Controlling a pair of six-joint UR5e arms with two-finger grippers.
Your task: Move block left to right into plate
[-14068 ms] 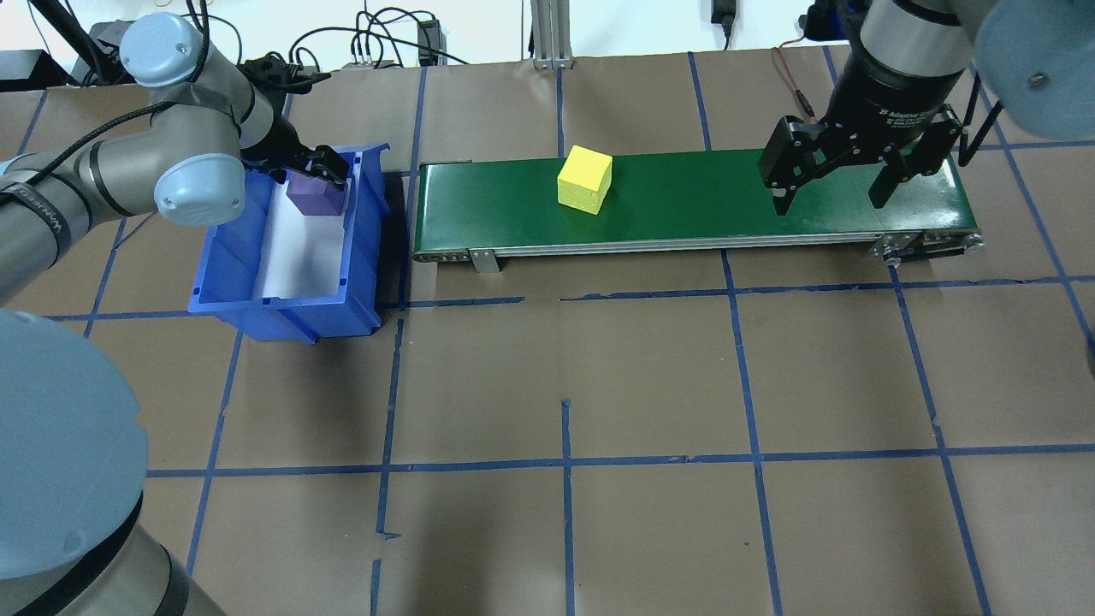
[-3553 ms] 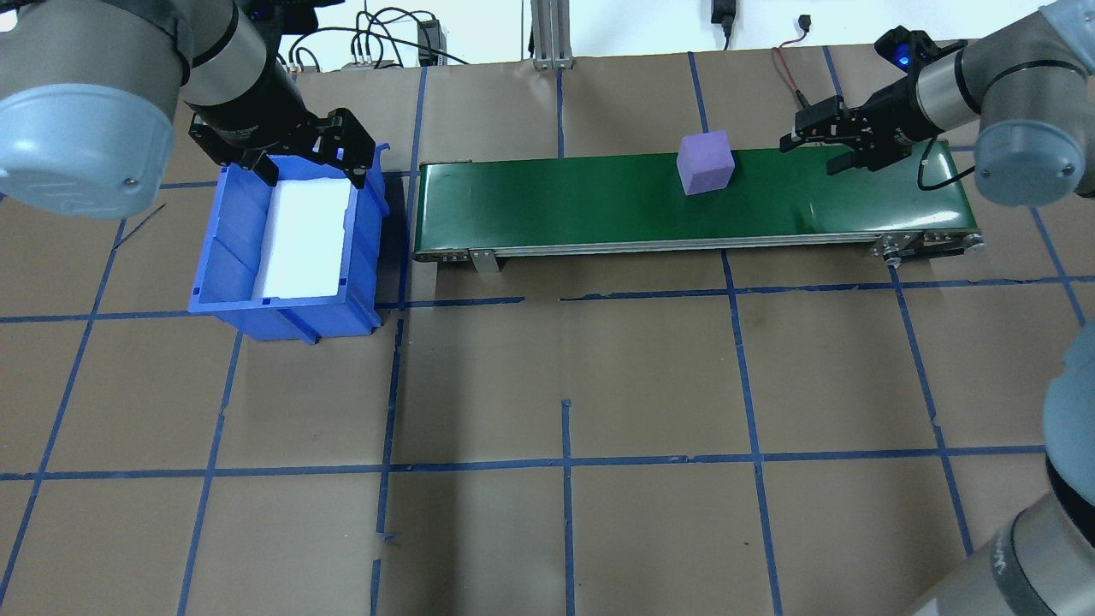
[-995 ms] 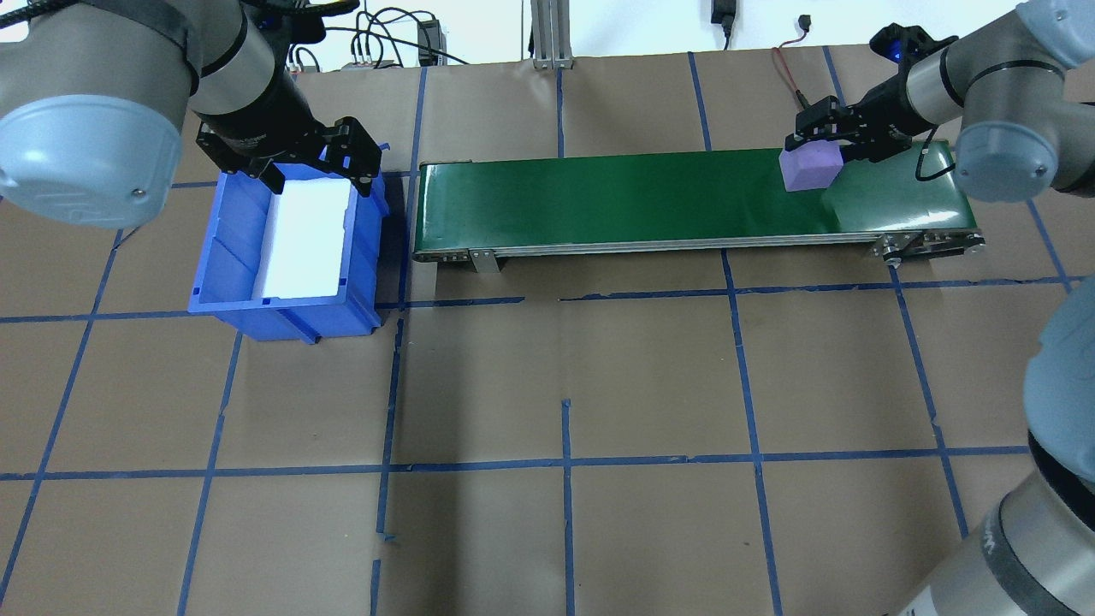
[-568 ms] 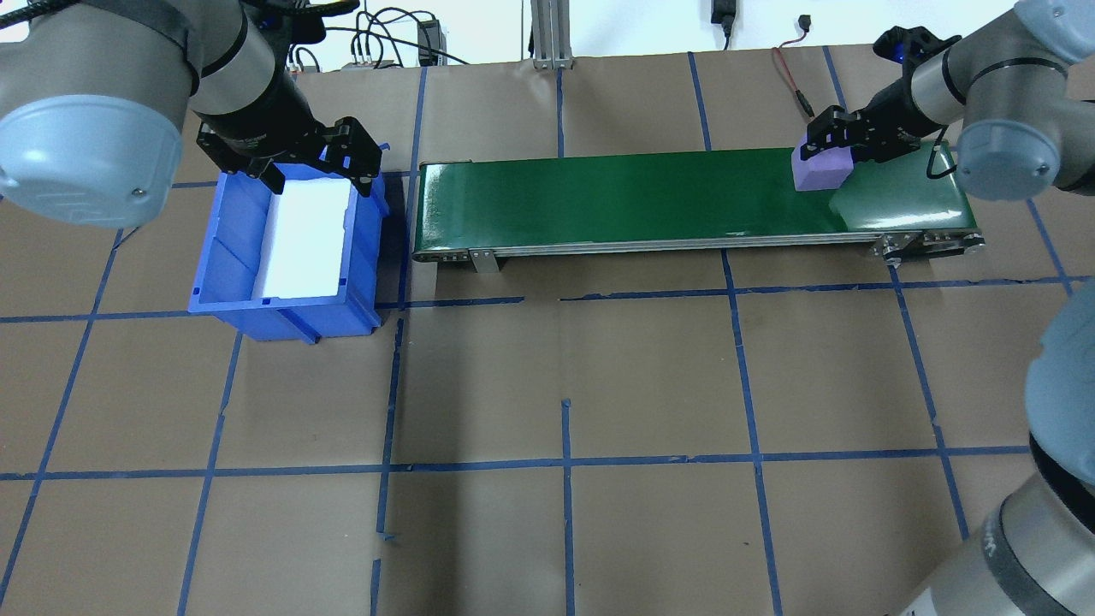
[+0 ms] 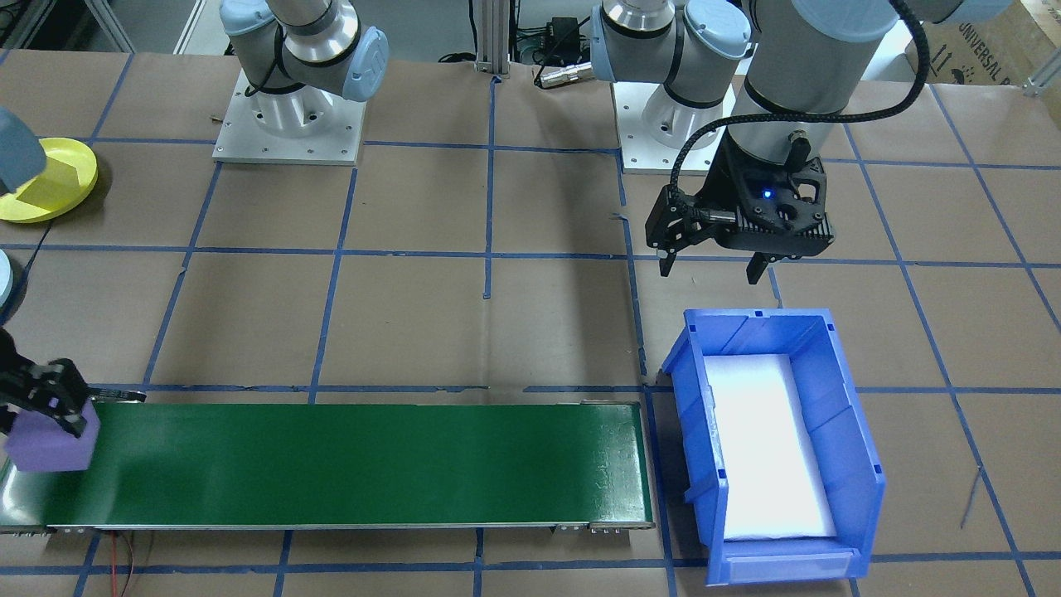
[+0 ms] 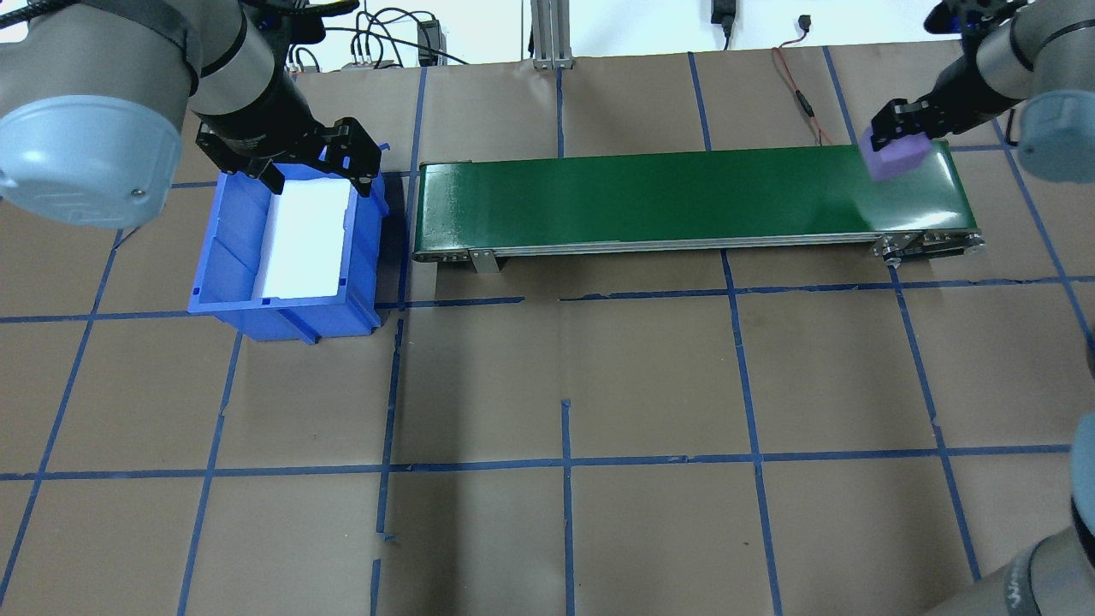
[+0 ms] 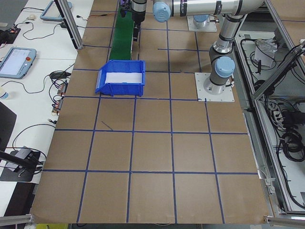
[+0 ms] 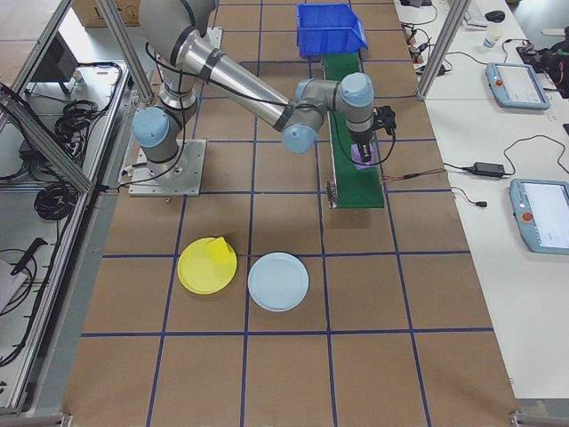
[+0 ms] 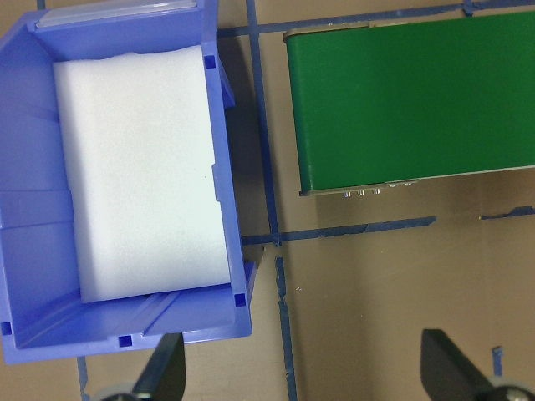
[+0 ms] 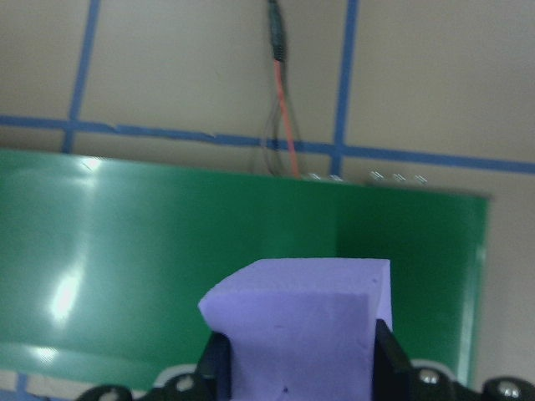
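The purple block is hanging over the right end of the green belt, pinched in the right gripper. The yellow plate is sitting well apart on the table. The left gripper is hovering spread beside the blue bin.

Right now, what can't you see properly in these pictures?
- Yellow plate: front view cuts it at the left edge, and a grey arm part covers its corner.
- Purple block: right wrist view's bottom edge hides its lower half.
- Right tool: out of frame in the left-side view.
- Blue bin's floor: white foam covers it.
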